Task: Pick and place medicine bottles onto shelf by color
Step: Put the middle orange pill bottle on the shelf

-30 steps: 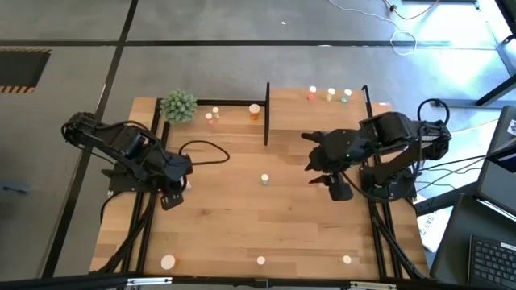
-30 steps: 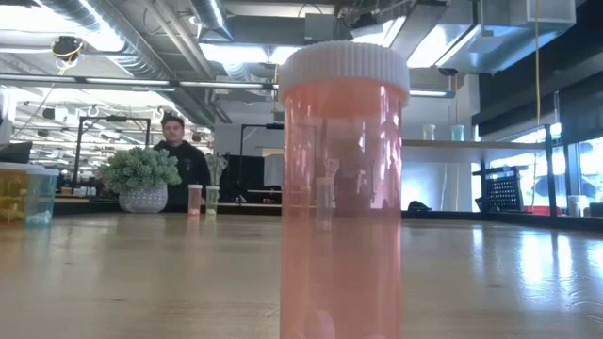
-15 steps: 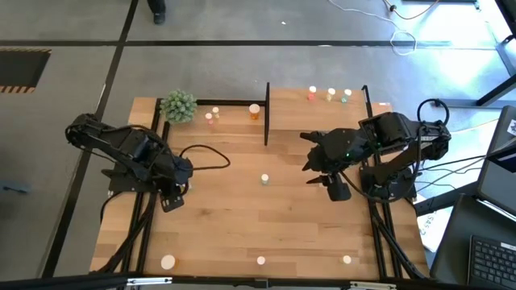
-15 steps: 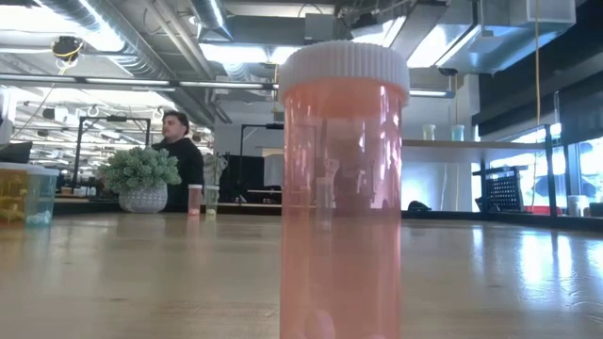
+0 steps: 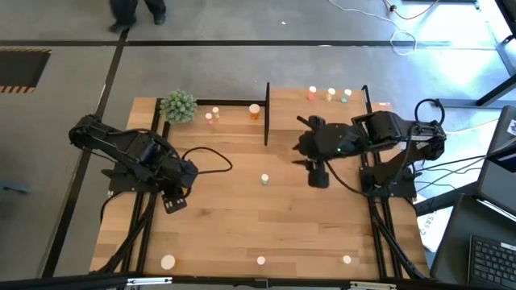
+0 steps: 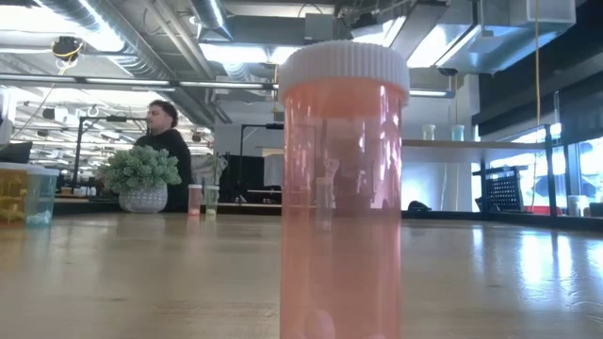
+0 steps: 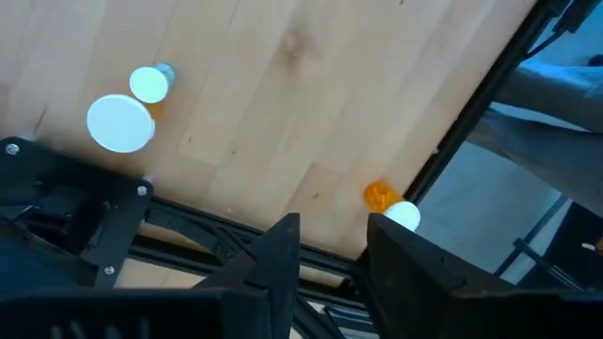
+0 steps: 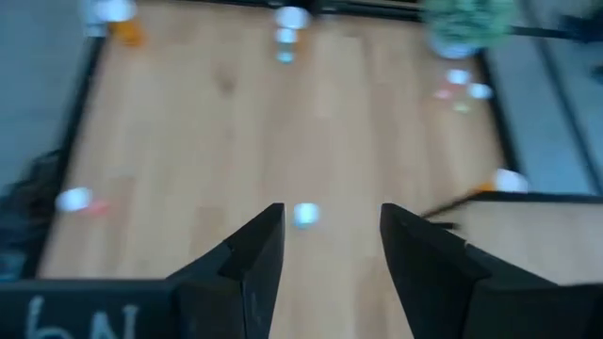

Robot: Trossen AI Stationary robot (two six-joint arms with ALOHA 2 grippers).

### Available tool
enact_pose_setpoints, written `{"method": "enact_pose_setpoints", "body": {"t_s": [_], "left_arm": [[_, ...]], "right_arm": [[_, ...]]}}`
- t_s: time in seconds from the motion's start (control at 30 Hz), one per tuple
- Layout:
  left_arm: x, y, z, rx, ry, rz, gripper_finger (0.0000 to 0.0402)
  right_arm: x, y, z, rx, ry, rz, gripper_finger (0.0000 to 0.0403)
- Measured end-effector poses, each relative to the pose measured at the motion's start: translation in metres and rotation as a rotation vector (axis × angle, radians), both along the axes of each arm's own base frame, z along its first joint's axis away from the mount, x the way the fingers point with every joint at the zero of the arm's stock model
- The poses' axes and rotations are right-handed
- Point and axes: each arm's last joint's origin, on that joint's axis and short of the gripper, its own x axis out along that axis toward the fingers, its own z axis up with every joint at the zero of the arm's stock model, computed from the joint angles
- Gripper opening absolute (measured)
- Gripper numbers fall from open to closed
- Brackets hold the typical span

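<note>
Tool on my right arm (image 5: pixel 310 161) hangs over the middle of the worktop (image 5: pixel 242 234), fingers parted and empty, just right of a small pale-capped bottle (image 5: pixel 264 180) standing alone. My left tool (image 5: pixel 175 193) hangs well above the table at the left edge, fingers slightly apart, holding nothing. Three bottles (image 5: pixel 330 95) stand on the shelf (image 5: pixel 322 113) at the far right; an orange bottle (image 5: pixel 255 111) stands far centre, beside the shelf's black post.
</note>
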Motion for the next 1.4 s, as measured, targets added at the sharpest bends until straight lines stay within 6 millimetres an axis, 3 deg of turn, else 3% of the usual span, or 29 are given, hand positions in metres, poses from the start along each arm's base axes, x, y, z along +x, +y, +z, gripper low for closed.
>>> {"method": "enact_pose_setpoints", "body": {"t_s": [0.93,1.1,1.23,1.4], "left_arm": [[0.0002,0.0005,-0.0001,0.015,-0.005,0.014,0.0122],[0.0000,0.0011,-0.0003,0.016,0.016,0.107,0.0123],[-0.0031,0.0037,0.0018,0.047,-0.008,0.130,0.0142],[-0.0048,0.0054,0.0030,0.077,-0.035,0.117,0.0199]], "right_arm": [[0.0056,-0.0015,-0.0025,-0.064,0.003,0.008,0.0179],[0.0056,-0.0015,-0.0025,-0.064,0.002,0.008,0.0179],[0.0057,-0.0014,-0.0024,-0.064,0.001,0.008,0.0179],[0.0057,-0.0014,-0.0024,-0.063,0.001,0.008,0.0179]]}}
